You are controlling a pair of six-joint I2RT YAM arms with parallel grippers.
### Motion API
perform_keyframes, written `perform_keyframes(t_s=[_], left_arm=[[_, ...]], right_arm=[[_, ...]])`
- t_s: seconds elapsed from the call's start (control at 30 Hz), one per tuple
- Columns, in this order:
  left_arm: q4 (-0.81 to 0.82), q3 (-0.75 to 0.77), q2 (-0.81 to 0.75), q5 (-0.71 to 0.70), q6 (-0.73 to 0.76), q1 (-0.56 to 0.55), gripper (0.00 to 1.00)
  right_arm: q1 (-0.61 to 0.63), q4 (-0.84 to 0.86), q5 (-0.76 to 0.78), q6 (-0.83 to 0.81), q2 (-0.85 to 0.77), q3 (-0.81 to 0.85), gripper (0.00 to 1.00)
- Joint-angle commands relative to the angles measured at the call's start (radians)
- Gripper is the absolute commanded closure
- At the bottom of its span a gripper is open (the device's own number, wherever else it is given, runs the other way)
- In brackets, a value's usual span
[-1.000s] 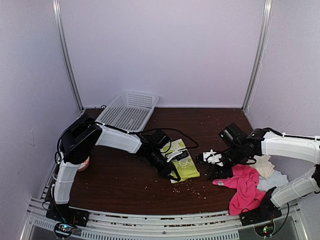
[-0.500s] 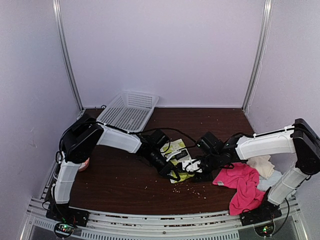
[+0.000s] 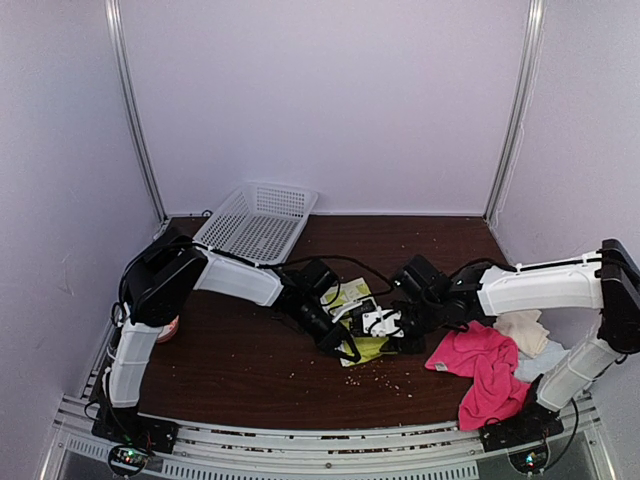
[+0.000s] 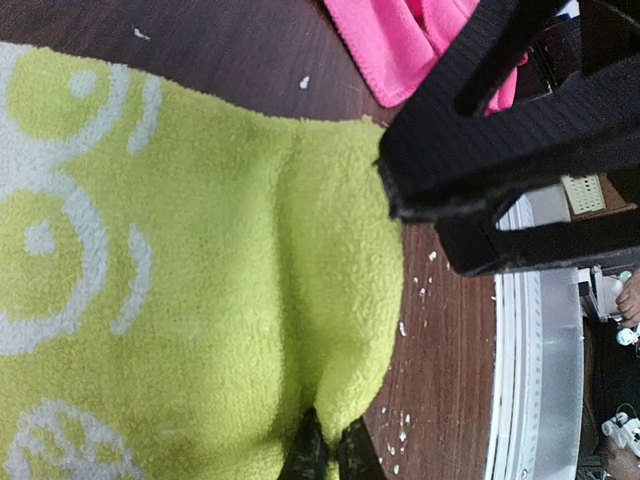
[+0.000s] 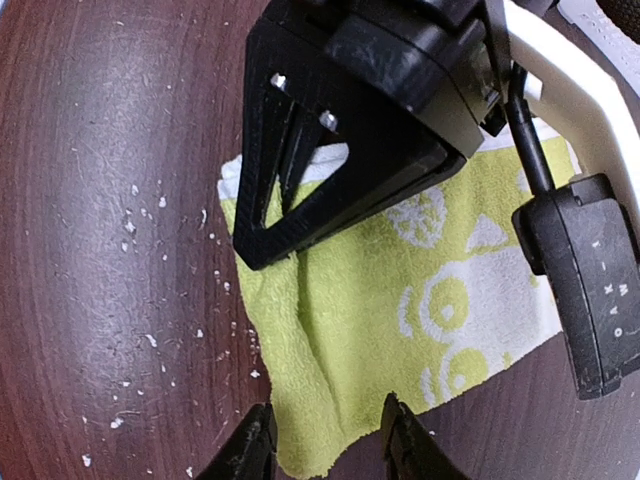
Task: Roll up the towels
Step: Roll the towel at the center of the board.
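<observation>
The lime-yellow towel with a white pattern lies mid-table, mostly hidden under both grippers. In the left wrist view the lime-yellow towel fills the left half of the frame, and my left gripper is shut on a raised fold at its edge. My right gripper is open, its fingers on either side of the near corner of the lime-yellow towel, close to the left gripper. The hot-pink towel, cream towel and pale-blue towel lie crumpled at the right.
A white plastic basket leans at the back left. A small red-and-white object sits by the left arm's base. Pale crumbs are scattered on the dark wood table. A metal rail runs along the near edge.
My right arm has swung left, from beside the hot-pink towel to the lime-yellow towel, and its gripper now straddles the towel's corner. The left gripper has stayed on the towel.
</observation>
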Motion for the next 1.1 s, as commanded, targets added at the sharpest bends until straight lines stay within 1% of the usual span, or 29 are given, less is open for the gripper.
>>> perform_keyframes(t_s=[0.0,0.23,0.5,0.57,0.77,0.97,1.07], left_arm=[[-0.025,-0.027,0.019,-0.034,0.009,0.010,1.00],[-0.020,-0.028,0.018,-0.034,0.006,0.010,1.00],[-0.021,-0.037,0.010,-0.034,0.006,0.014,1.00],[-0.021,-0.045,0.004,-0.032,0.006,0.015,1.00],[-0.028,-0.083,-0.036,-0.017,0.010,0.021,1.00],[-0.095,-0.127,-0.085,0.068,0.019,0.021,1.00],[-0.140,-0.120,-0.094,0.101,0.031,0.021,1.00]], right_arm=[[0.007,-0.020,0.077,-0.040,-0.011,-0.035,0.63],[0.008,0.003,-0.021,0.002,0.036,-0.008,0.59],[0.007,0.052,-0.026,0.014,0.117,-0.004,0.61],[0.007,0.055,-0.026,0.015,0.126,-0.004,0.64],[0.007,-0.013,-0.060,0.024,0.127,0.024,0.79],[0.008,-0.114,-0.140,0.042,0.117,0.039,0.88],[0.005,-0.154,-0.189,0.054,0.126,0.045,0.92]])
